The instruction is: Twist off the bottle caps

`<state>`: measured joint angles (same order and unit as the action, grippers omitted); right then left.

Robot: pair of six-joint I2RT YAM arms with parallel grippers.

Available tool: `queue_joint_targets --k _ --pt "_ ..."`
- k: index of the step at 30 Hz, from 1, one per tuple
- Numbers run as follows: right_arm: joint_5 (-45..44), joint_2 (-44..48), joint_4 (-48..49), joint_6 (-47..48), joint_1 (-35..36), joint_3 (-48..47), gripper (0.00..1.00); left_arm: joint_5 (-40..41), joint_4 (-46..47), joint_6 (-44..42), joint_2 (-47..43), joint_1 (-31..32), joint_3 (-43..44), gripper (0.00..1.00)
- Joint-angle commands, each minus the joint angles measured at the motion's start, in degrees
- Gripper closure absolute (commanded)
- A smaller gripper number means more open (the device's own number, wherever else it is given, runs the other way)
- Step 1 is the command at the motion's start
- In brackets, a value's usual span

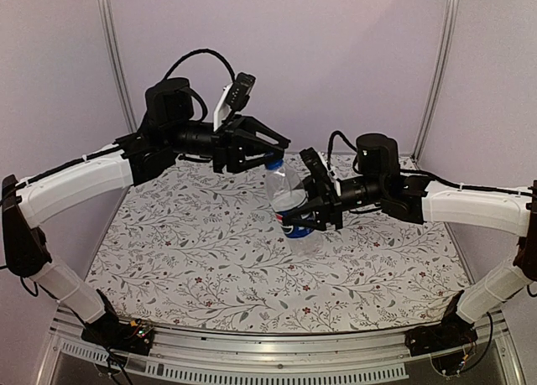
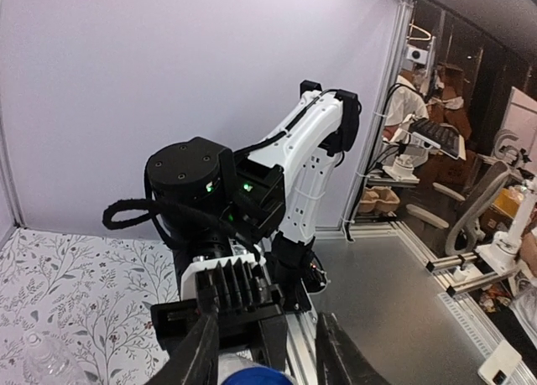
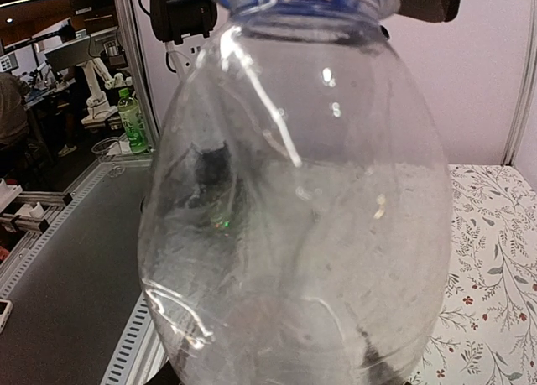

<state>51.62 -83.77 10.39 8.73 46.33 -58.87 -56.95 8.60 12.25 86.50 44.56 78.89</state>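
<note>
The taller clear bottle (image 1: 288,194) with the blue Pepsi label stands roughly upright over the middle of the floral table. My right gripper (image 1: 309,215) is shut on its body at the label. The bottle fills the right wrist view (image 3: 302,217) and hides the fingers there. Its blue cap (image 1: 273,163) is on the neck. My left gripper (image 1: 276,153) is at the cap. In the left wrist view this gripper (image 2: 264,360) is open, with the cap (image 2: 256,377) between the fingers and a gap on the right side. A clear object (image 2: 38,360), perhaps the shorter bottle, lies bottom left. The white cap is out of view.
The floral cloth (image 1: 193,251) covers the table. Metal frame posts (image 1: 113,58) stand at the back corners, with walls behind. An aluminium rail (image 1: 277,360) runs along the near edge. The right arm's wrist (image 2: 218,200) is close in front of the left gripper.
</note>
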Motion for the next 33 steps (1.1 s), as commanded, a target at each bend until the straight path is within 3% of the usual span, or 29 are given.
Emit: queue_joint_targets --k 1,8,16,21,27,33 --pt "0.8 -0.1 0.2 -0.6 -0.3 -1.7 0.56 -1.1 1.9 0.3 -0.1 -0.6 -1.9 0.61" --pt "0.8 -0.1 0.2 -0.6 -0.3 -1.8 0.57 -0.1 2.2 0.1 0.0 -0.6 -2.7 0.64" --pt "0.2 -0.2 0.0 -0.4 -0.3 -1.7 0.57 0.1 2.5 0.1 0.1 -0.7 -3.0 0.85" --pt "-6.2 0.7 -0.6 -0.5 -0.4 -1.4 0.58 4.6 0.2 0.0 -0.8 -0.7 -3.0 1.00" --pt "-17.1 1.5 -3.7 0.3 -0.4 -2.9 0.58 19.1 -2.1 4.1 -3.3 0.1 -2.9 1.00" --pt "-23.4 0.9 -6.3 1.3 -0.3 -4.6 0.58 46.5 -9.3 10.3 -4.8 3.6 -1.4 1.00"
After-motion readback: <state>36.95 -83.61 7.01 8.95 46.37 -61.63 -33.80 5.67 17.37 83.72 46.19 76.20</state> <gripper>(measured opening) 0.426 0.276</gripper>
